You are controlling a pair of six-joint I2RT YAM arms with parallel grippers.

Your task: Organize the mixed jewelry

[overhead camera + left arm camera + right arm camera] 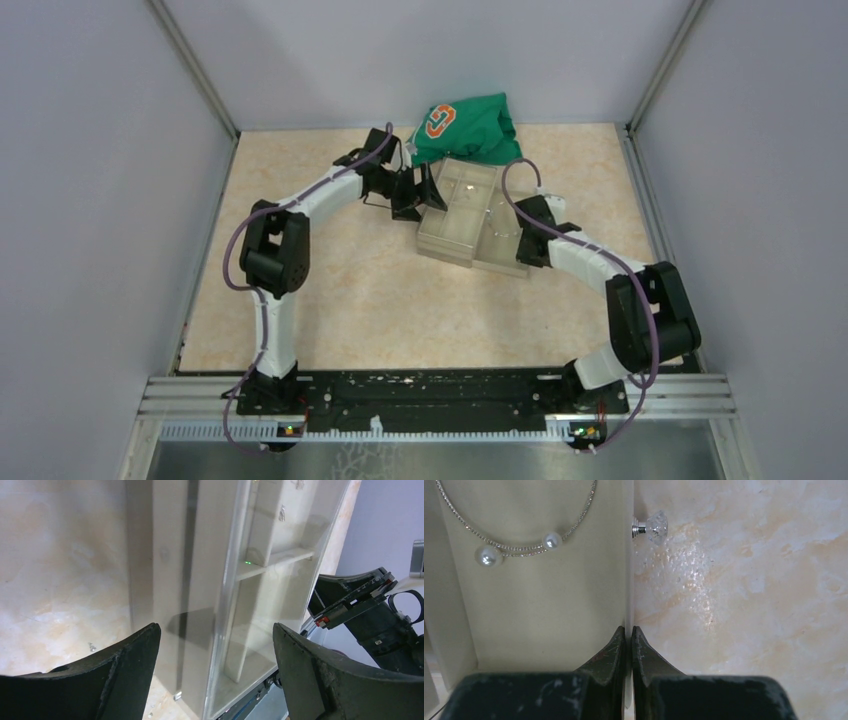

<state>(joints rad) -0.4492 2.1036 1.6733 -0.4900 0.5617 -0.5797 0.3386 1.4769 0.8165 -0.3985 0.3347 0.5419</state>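
Left gripper hangs wide open beside the clear compartmented box; keep it there to brace the box while the drawer is pushed in. Right gripper seems clamped on the box wall, pushing the drawer shut. Beyond, the pearl-tipped hoop lies inside.

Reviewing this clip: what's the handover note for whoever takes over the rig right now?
Left gripper: open at the clear box's left edge, holding nothing.
Right gripper: shut at the box's right wall; whether it pinches it is unclear.
Done: pearl-tipped hoop lies in one compartment, a small earring in another.
To do: push shut the open drawer with the pearl-tipped hoop.
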